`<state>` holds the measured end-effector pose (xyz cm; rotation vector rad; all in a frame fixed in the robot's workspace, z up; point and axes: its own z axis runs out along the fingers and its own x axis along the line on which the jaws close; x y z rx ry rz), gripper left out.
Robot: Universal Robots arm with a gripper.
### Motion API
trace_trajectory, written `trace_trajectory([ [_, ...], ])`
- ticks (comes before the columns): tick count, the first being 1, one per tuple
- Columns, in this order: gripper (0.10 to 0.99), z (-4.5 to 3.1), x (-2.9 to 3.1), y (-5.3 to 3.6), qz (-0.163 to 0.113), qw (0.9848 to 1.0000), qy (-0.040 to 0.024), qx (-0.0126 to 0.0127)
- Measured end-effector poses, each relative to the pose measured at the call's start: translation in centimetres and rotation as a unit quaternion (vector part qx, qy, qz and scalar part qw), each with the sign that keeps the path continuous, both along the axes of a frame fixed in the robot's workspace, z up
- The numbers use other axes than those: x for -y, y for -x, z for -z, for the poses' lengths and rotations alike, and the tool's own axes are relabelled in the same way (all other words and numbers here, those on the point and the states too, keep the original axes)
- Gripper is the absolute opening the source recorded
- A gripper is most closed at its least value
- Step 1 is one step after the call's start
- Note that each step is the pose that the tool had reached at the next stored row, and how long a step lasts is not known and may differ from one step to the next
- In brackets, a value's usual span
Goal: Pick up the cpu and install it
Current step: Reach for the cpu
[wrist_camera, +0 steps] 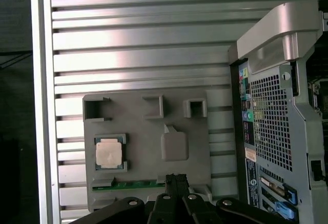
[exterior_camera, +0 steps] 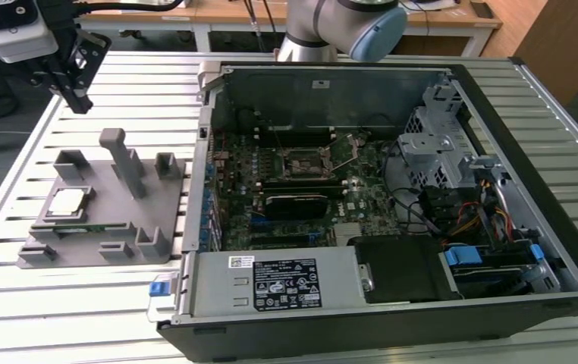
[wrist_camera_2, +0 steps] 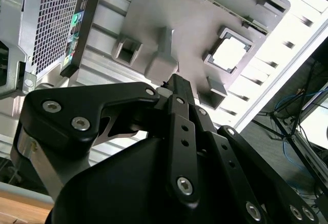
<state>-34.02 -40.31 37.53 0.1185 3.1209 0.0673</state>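
- While held high, the black metal gripper is seen pinched closed on nothing.
- Below, the small silvery square cpu is seated in the grey plastic holder block.
- The chip could be knocked crooked if the gripper is pushed onto it closed.

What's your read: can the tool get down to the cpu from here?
Probably yes: the cpu lies uncovered in the grey holder, and the tool hangs above the table, nothing between them.

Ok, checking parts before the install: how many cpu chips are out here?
1: the cpu sits in a recess of the grey holder block, beside the computer case. Others could be hidden inside it.
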Motion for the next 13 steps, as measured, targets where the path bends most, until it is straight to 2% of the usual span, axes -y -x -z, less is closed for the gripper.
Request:
trace_trajectory([
  [13, 0.110, 0.06, 0.00, 0.62, 0.000, 1.0000, 0.0000, -0.0008],
])
